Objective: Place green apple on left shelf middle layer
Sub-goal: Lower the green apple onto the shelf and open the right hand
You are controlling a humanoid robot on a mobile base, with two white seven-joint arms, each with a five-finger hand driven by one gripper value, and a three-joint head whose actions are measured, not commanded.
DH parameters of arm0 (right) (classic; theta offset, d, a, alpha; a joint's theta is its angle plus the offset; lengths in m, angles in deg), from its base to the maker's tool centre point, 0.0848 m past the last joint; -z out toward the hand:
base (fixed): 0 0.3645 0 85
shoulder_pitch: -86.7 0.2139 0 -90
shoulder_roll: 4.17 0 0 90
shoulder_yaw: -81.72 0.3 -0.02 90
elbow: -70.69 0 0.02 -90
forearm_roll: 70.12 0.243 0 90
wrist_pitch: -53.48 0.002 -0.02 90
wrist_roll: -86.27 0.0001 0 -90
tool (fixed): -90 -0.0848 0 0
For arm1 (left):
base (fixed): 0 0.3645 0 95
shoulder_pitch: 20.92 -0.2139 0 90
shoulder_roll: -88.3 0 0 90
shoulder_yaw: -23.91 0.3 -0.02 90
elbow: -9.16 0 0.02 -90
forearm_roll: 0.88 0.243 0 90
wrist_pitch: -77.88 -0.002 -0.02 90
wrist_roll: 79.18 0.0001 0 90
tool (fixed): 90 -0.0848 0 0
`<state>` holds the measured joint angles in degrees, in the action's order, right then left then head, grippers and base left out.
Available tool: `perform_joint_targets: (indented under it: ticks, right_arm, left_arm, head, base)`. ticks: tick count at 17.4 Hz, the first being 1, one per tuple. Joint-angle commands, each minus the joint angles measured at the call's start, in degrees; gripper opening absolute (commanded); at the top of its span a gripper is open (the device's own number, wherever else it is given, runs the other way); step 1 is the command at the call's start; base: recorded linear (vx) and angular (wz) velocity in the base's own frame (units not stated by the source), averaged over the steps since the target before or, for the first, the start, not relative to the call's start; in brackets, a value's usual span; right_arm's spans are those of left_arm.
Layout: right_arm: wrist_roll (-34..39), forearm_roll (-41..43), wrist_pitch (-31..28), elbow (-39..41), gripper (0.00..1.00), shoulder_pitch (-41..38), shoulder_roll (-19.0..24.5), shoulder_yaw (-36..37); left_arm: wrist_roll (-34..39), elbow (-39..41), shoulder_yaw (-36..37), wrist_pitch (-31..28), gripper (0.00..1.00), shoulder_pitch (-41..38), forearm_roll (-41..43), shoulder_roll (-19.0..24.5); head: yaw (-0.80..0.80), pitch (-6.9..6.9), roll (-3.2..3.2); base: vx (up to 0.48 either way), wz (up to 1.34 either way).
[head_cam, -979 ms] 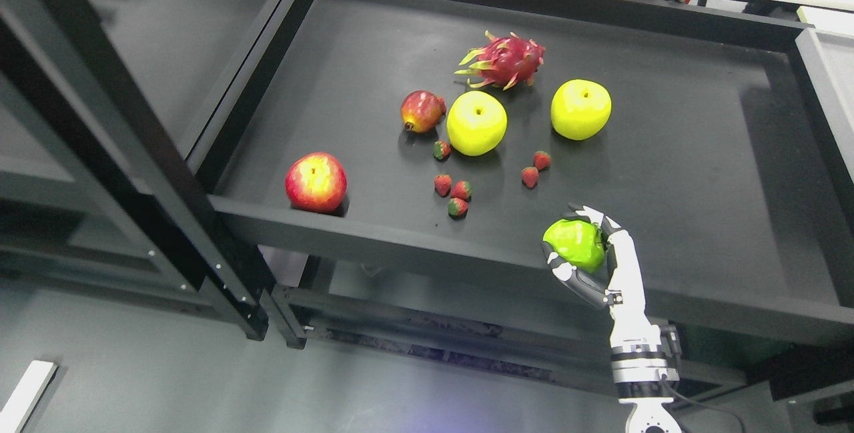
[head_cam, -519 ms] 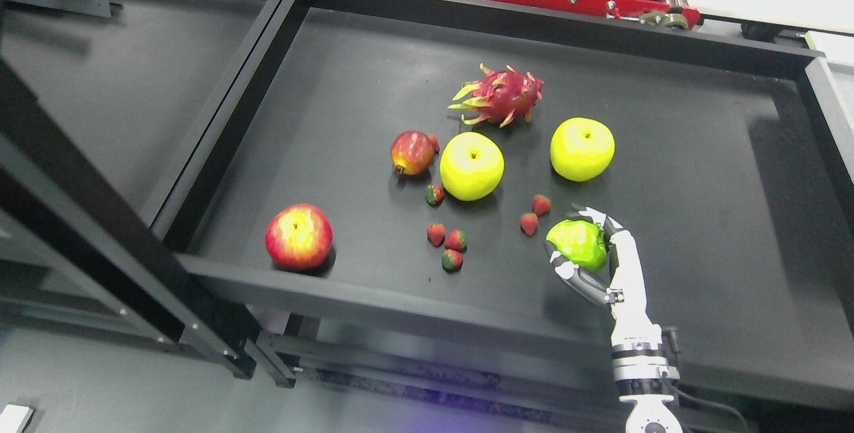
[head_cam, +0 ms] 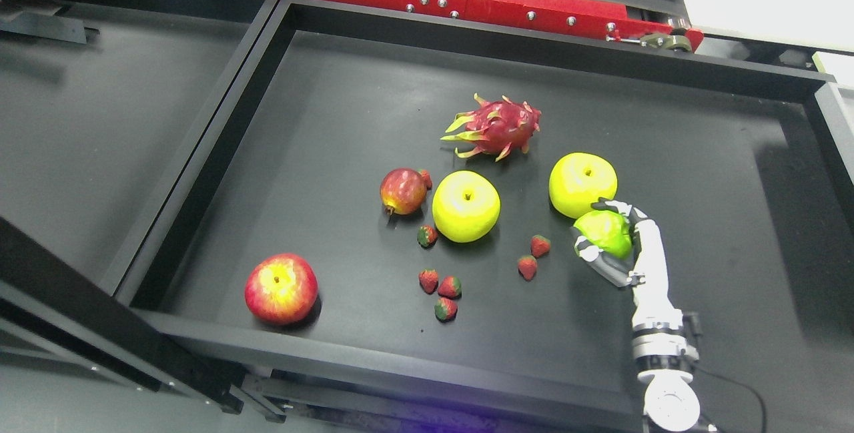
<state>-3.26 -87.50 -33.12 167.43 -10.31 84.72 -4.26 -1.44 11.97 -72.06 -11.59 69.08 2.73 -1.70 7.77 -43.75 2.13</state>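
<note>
One robot hand (head_cam: 610,239), at right of centre frame, has its fingers wrapped around the green apple (head_cam: 604,233), just below a yellow apple (head_cam: 582,183).

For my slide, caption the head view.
Right hand grasping a glossy green apple above a black shelf tray, beside a yellow apple.
</note>
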Motion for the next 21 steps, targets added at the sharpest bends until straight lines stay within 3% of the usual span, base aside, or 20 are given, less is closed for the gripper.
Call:
perform_joint_targets:
  ticks: [1,3,4,5,6,7,16,19,21]
  right_arm:
    - [-0.2,-0.3,-3.3,-5.1,0.00,4.7,-5.6,5.4]
    - [0.1,-0.2,-4.7,-5.6,0.07,5.3,-5.7,5.6]
    - [0.1,0.0,-5.1,-5.6,0.19,5.3,-5.7,5.5]
    - [0.1,0.2,-4.9,-5.6,0.40,5.3,-5.7,5.5]
    - [0.1,0.2,-4.5,-5.6,0.82,5.5,-5.7,5.4]
    - [0.1,0.2,-4.5,-5.6,1.00,5.8,-5.6,5.4]
    - [0.1,0.9,-3.4,-5.3,1.00,5.5,-4.9,5.5]
    - [0.0,2.0,1.3,-4.5,1.00,3.7,0.1,4.8]
    - [0.0,4.8,1.8,-3.0,1.00,2.0,0.1,4.6]
  left_arm:
    - [0.0,0.0,0.0,0.0,1.00,-0.5,0.0,1.0]
    - [0.0,0.0,0.0,0.0,1.00,-0.5,0.0,1.0]
    - [0.0,0.0,0.0,0.0,1.00,-0.5,0.0,1.0]
    - [0.0,0.0,0.0,0.0,1.00,-0.5,0.0,1.0]
    - [0.0,0.0,0.0,0.0,1.00,-0.5,0.0,1.0]
    - [0.0,0.0,0.0,0.0,1.00,-0.5,0.0,1.0]
    - [0.0,0.0,0.0,0.0,1.00,-0.5,0.0,1.0]
    - [0.0,0.0,0.0,0.0,1.00,-0.5,0.0,1.0]
    - [0.0,0.0,0.0,0.0,1.00,-0.5,0.0,1.0]
  head:
    - [0.00,0.00,0.00]
    - [0.00,0.00,0.00]
    - [0.00,0.00,0.00]
    - [0.00,0.00,0.00]
    - [0.00,0.00,0.00]
    - [0.00,0.00,0.00]
    - [0.00,0.01,0.00]
    - [0.00,0.00,0.00]
    - [0.00,0.01,0.00]
  base:
    - [0.111,0.00]
    - [0.092,0.00]
    - [0.072,0.00]
    - [0.046,0.00]
    - [0.031,0.00]
    - [0.031,0.00]
    - [0.001,0.00]
    - [0.000,0.00]
    - [0.000,0.00]
